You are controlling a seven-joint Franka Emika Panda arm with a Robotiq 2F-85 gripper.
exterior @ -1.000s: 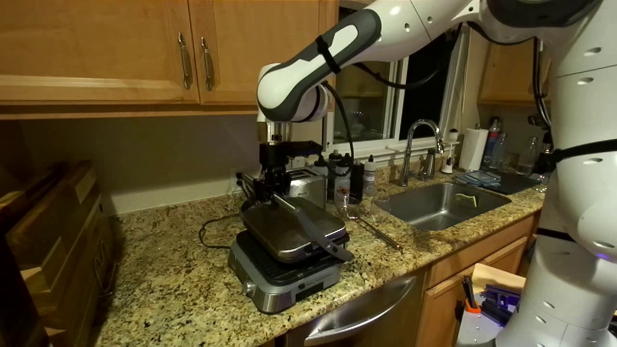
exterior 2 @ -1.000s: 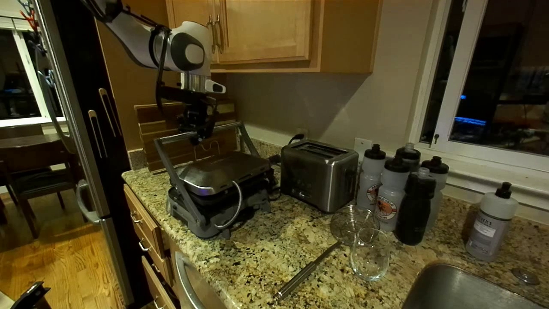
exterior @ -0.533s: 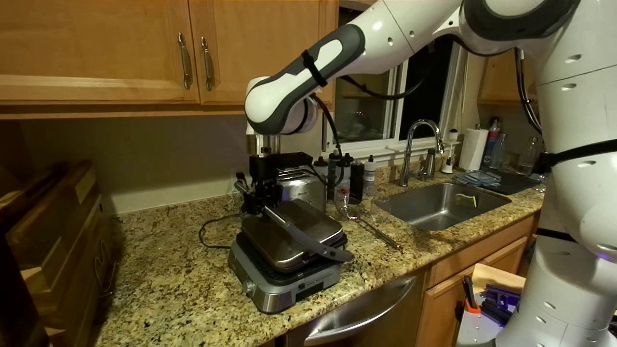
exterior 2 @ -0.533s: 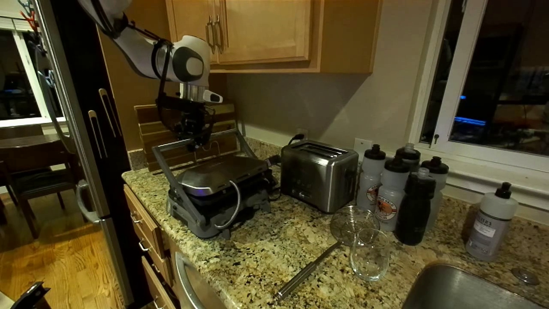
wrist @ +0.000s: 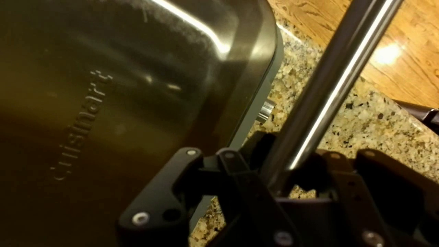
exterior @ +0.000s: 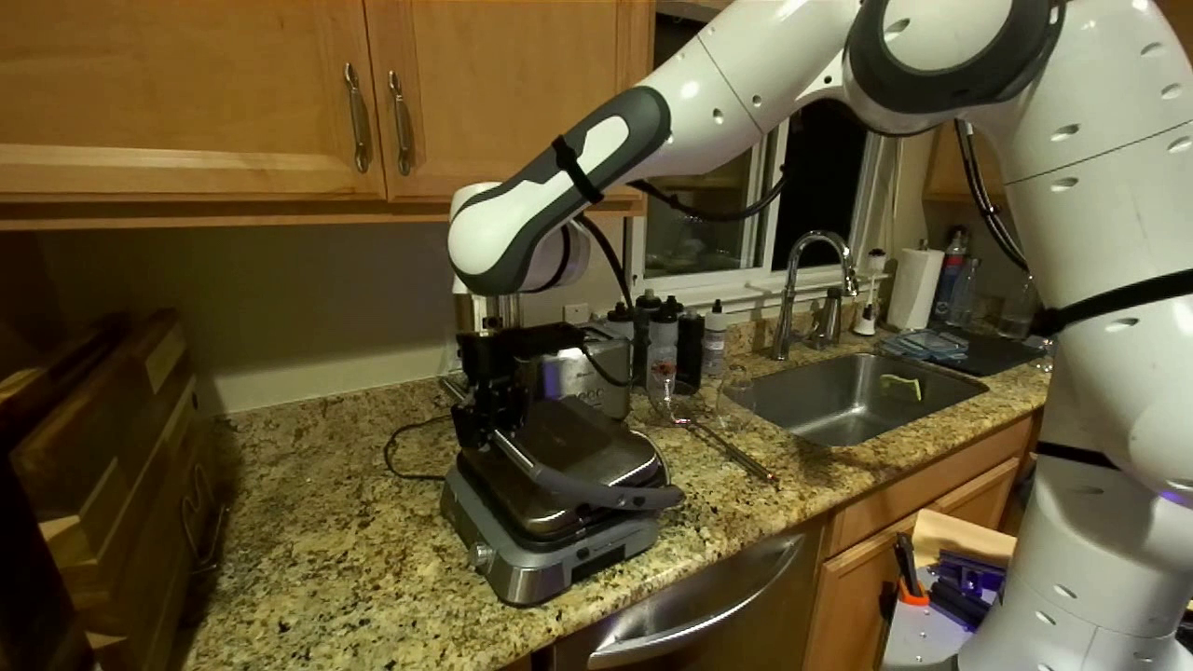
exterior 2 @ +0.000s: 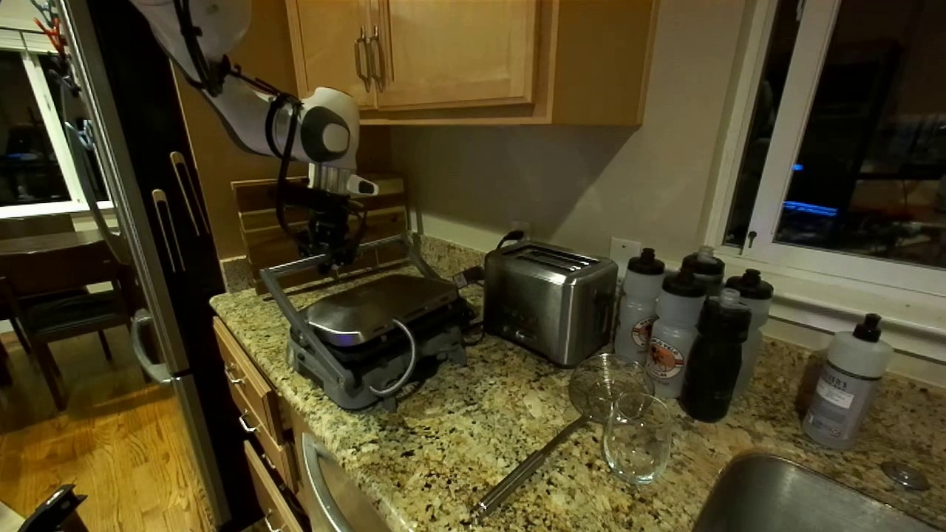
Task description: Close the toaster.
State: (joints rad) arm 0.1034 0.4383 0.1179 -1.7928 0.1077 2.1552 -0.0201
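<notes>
The coming move turns on how the bar handle (wrist: 325, 92) stands to the rest of the Cuisinart contact grill (exterior: 569, 457). In the wrist view, the bar's long axis slants from the upper right to the lower centre, where the gripper (wrist: 284, 163) has its jaws clamped on it from both sides. The lid (wrist: 137, 96) fills the left of that view, so the bar stands out beyond the lid's edge, above the granite counter (wrist: 370, 127). In an exterior view, we find the grill in the lower middle of the frame: gripper at its upper left, base (exterior: 569, 554) below and to the right, and a grey handle strut (exterior: 596, 489) running from the bar rightward. We judge that the remaining closing calls for a downward arc about that strut's far end; the lid looks nearly flat, but we cannot tell whether it meets the base.

Against half a second ago, gripper and bar sit lower and farther left in that same exterior view, and the robot's wrist joint (exterior 2: 329, 134) is lower in both exterior views. The lid seems slightly lower too; the base and the slotted toaster (exterior 2: 550, 303) keep their places.
</notes>
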